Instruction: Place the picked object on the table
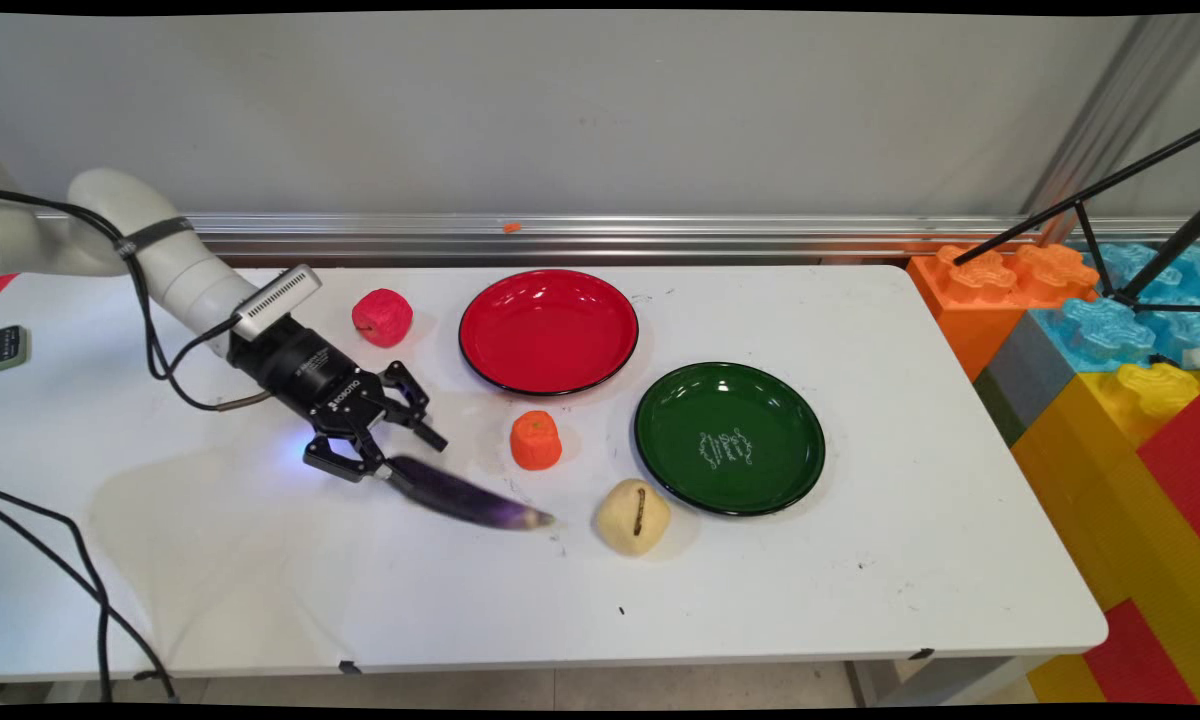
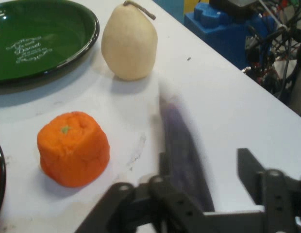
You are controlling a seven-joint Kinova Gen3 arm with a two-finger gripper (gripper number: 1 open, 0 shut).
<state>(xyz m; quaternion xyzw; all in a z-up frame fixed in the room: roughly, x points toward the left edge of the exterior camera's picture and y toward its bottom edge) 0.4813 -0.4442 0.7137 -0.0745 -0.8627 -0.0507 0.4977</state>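
Note:
A dark purple eggplant [image 1: 470,497] lies left of the table's centre, its blunt end between the fingers of my gripper [image 1: 412,455]. The fingers stand apart, so the gripper is open. In the hand view the eggplant [image 2: 182,145] is blurred and rests against the left finger, with a gap to the right finger [image 2: 250,170]; the gripper [image 2: 205,162] rises from the bottom edge. An orange fruit [image 1: 536,440] [image 2: 74,148] stands just beyond the eggplant. A pale yellow pear [image 1: 633,516] [image 2: 129,41] lies past the eggplant's tip.
A red plate [image 1: 548,375] sits at the back centre, and a green plate [image 1: 730,500] [image 2: 68,60] to its right, touching nothing. A red apple [image 1: 382,317] stands behind the gripper. Large coloured blocks [image 1: 1110,340] stand off the table's right end.

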